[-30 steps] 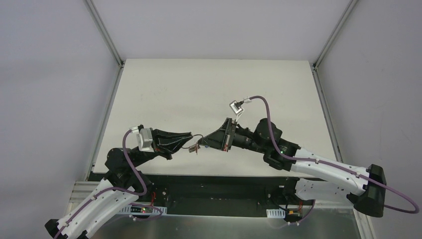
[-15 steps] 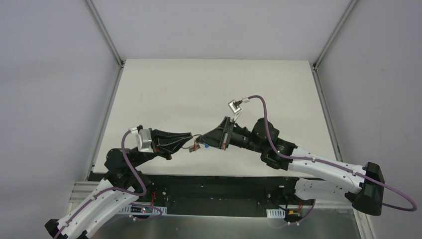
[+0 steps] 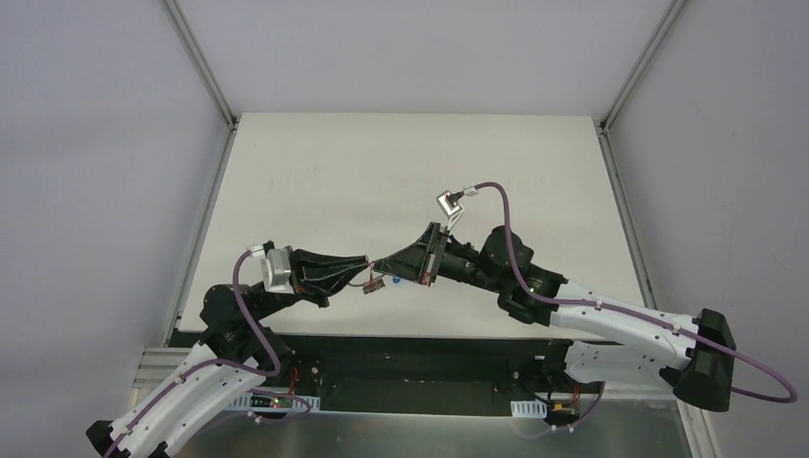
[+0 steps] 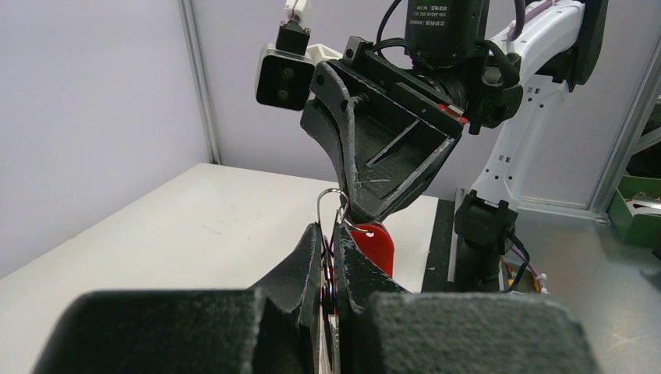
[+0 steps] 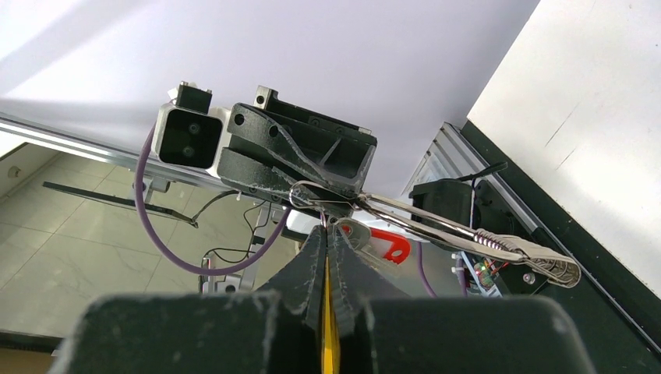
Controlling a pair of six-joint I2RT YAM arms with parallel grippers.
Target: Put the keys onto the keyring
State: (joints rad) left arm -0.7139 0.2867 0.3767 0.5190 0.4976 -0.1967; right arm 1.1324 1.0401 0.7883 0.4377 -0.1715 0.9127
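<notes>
Both grippers meet tip to tip above the table's near middle. My left gripper [image 3: 369, 268] [image 4: 330, 231] is shut on the thin wire of the keyring [image 3: 379, 260] [image 4: 320, 206], whose loop rises between the two tips. My right gripper [image 3: 390, 271] [image 5: 327, 231] is shut too, with the ring's wire running into its tips. A thin yellow strip shows between its jaws. The red-headed key [image 4: 378, 246] [image 5: 390, 248] [image 3: 374, 283] hangs just under the tips, the wire through its hole. The ring's silver keys [image 5: 468, 229] fan out to the right. The blue-headed key just shows under my right gripper in the top view.
The white table [image 3: 382, 172] lies below, bounded by metal frame posts [image 3: 200, 67] and grey walls. A black strip [image 3: 401, 348] runs along the near edge by the arm bases. The right arm's purple cable [image 3: 496, 205] loops above its wrist.
My right gripper has edged very slightly left toward the left one. The left arm has barely moved.
</notes>
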